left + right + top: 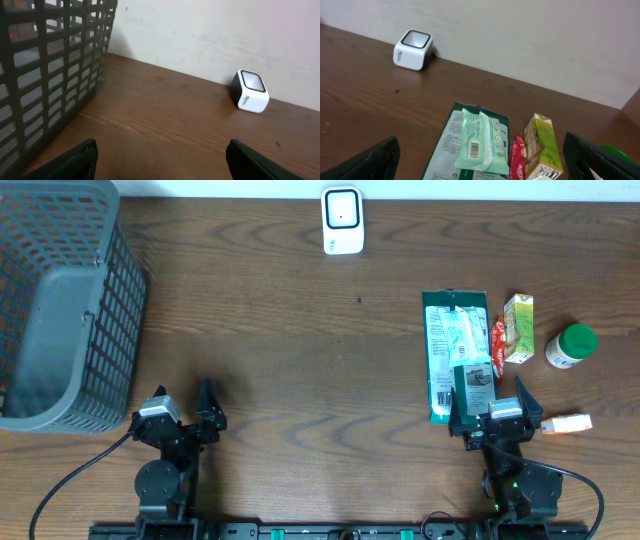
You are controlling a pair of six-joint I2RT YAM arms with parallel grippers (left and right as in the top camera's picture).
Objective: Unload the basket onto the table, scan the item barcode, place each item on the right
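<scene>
Green pouch [434,360] lies flat on the right side of the table [290,360], long axis running straight away from the robot. A pale pack [480,140] sits on it, barcode [475,148] facing up. A red sachet [498,340] and a carton [518,328] crowd its right edge. Plenty of bare wood up to the scanner [342,220] and left to the basket [60,310]. Right gripper [487,395] is at the pouch's near end and left gripper [183,395] is well apart. Both sets of jaws are spread wide, gripping nothing.

Nothing really readable here, tbh. There's a barcode label [475,148] on the pale green pack [481,131] and some small dark print on the white scanner [250,91], but it's all too tiny to make out.
</scene>
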